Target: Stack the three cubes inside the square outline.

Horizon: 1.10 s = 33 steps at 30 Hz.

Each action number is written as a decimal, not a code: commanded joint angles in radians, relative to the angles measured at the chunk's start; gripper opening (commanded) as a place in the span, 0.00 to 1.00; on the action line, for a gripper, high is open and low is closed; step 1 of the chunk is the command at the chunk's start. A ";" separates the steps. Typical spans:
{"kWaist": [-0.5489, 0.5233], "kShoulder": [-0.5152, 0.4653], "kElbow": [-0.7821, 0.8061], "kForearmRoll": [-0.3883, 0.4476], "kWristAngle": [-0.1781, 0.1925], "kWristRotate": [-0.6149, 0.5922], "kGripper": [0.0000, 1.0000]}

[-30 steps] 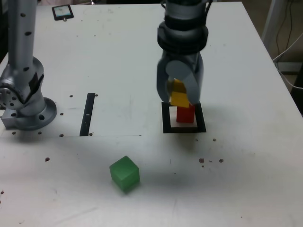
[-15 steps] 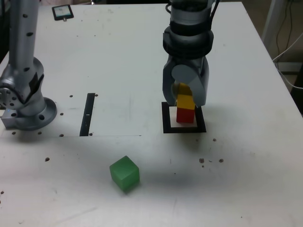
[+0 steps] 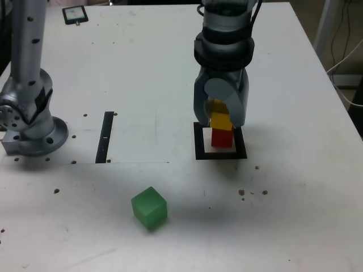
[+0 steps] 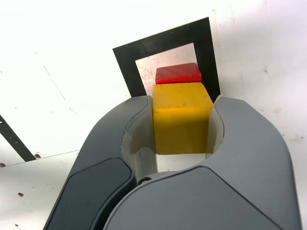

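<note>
Going from the exterior view's left, I see first my own grey base (image 3: 31, 122) standing on the white bench (image 3: 142, 68), and far behind it a small dark device (image 3: 75, 15) that has no part in the work. Next comes the thin black strip (image 3: 105, 136), lying flat near the base. In front of it, toward the camera and well apart from everything else, the green cube (image 3: 150, 207) sits alone on the bench, not yet picked up.

Further to the exterior view's right is the square outline (image 3: 199, 153), and here I am working. The red cube (image 3: 222, 137) stands inside its white centre. My jaws (image 3: 219, 113) are closed on the yellow cube (image 3: 219, 118), one finger on each side of it, as the wrist view shows clearly (image 4: 181, 117). The yellow cube is directly above the red cube (image 4: 178, 73) and seems to touch it or nearly so; I cannot tell if its weight rests there already.

I judge the task about half done: one cube is placed, the second is over its place but not released. What is left is to let go of the yellow cube, then fetch the green one and put it on top.
</note>
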 commanded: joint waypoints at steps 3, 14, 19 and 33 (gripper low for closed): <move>0.008 0.008 0.003 0.000 0.004 0.001 0.49; 0.008 0.017 -0.002 0.000 0.000 0.012 0.66; 0.008 0.017 -0.002 0.001 -0.002 0.017 0.88; 0.005 -0.001 -0.007 0.017 -0.001 0.016 1.00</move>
